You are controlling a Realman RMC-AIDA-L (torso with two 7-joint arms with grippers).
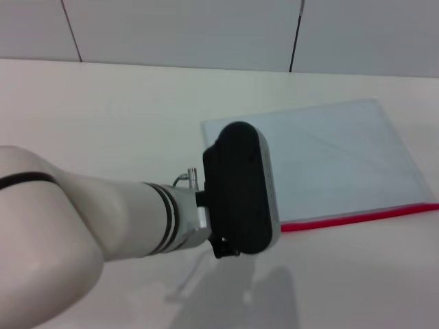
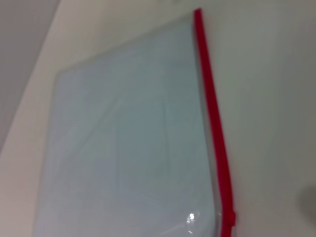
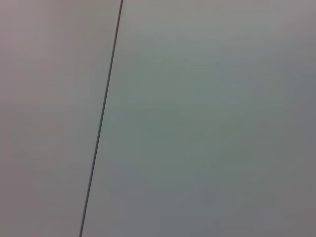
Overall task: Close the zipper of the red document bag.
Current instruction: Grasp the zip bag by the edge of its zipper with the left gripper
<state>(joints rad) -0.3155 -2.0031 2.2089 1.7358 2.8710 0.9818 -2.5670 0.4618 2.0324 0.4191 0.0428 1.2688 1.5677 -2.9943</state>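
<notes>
The bag (image 1: 343, 157), a flat rectangle of cloudy pale-blue plastic, lies at the table's (image 1: 116, 116) right side, its glossy red zipper (image 1: 357, 217) along the near edge. Nothing grips it yet, so the closing seems wholly ahead. The left gripper (image 1: 240, 199) hovers over the bag's near-left corner; whether it is clenched or released, I cannot tell. The right gripper is out of sight.

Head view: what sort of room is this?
Probably a lab or test bench: a bare white table, plain panelled wall, and one document bag laid out beside the robot's left arm.
</notes>
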